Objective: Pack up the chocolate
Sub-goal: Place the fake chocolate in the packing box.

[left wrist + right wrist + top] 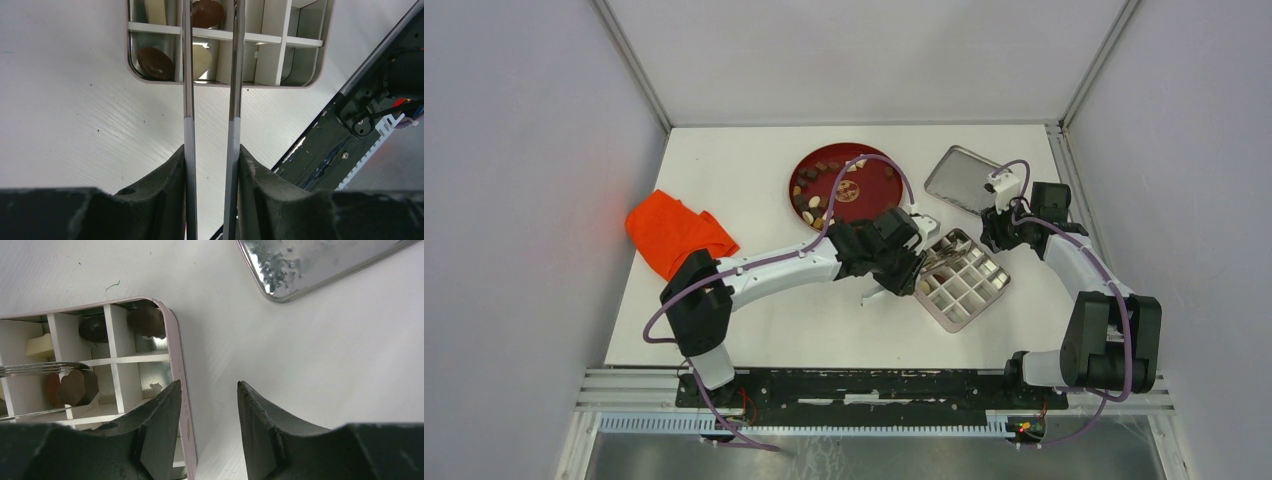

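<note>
1. Left gripper [210, 150] jaws stood narrow, clamping one pair of slim, shiny metal tweezers [187, 75].
2. Right gripper [209, 385] jaws stood parted and empty beside one rounded-corner metal tin with white dividers [173, 340].
3. Small chocolate pieces [156, 62], rounded, brown and cream, sat in its compartments, four under the left wrist; more lay on one round red plate [874, 200].

The left arm [774, 268] stretches from its near-left base toward the table's middle, forearm low, wrist turned right. The left gripper [212, 155] clamps both fingers on the tweezers [235, 60]. The right arm [1079, 262] rises at the near right and bends far-left. The right gripper [207, 387] points down, jaws apart, seemingly holding nothing.
</note>
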Robot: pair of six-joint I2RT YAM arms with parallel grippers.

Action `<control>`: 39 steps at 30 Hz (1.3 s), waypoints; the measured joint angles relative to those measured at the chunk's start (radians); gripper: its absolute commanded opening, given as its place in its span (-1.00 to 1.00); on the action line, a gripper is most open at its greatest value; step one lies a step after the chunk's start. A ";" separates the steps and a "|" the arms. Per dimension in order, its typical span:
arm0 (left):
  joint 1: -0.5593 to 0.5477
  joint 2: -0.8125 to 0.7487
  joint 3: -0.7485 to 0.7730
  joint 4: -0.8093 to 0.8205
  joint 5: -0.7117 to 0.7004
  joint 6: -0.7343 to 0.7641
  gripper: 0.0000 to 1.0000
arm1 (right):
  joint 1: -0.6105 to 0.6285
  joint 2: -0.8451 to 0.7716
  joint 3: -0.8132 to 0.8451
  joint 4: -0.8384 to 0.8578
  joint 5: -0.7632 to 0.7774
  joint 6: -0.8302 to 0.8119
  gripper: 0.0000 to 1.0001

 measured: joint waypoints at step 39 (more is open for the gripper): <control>0.000 0.014 0.024 -0.014 -0.002 0.000 -0.27 | -0.006 0.000 0.000 -0.004 -0.011 -0.008 0.02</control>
